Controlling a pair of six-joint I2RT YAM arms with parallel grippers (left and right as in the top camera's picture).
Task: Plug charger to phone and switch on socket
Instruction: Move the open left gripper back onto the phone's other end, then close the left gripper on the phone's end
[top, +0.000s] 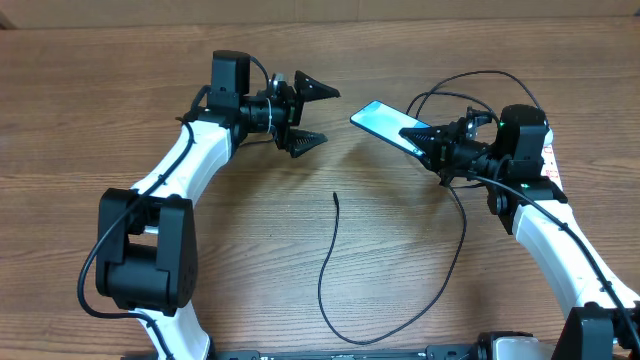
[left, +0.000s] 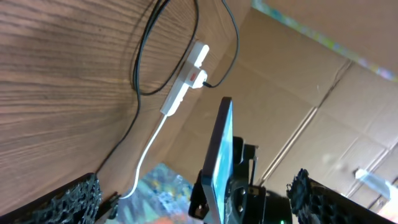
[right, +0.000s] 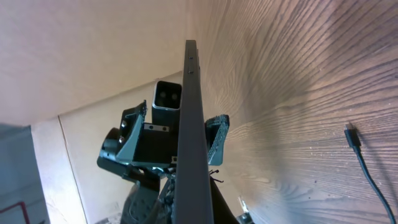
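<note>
- Step in hand: charger-to-phone plug-in, by the look of it; the connector is not in the phone yet and the switch step is not started.
- Right fingers pinch the phone at one end and hold it off the worktop. Its screen is lit and its free end points toward the left arm.
- Left fingers are spread wide with nothing between them, hovering near the phone's free end and well apart from the cable.
- The charger lies slack on the worktop. Its connector tip sits loose between the two arms, touching neither the fingers nor the phone.
- In the left wrist view the socket lies on the worktop behind the right arm, with a black cable leaving it. The plug looks seated, but the switch state is too small to tell.
- The phone's port isn't resolvable in any view; the right wrist view only shows the phone edge-on.
- Next move, as a judgement: the left arm moves to the phone's free end and closes on it, then the right lets go.
- Risk: a thin tip flat on the worktop is easy to miss or to grab skewed.
</note>
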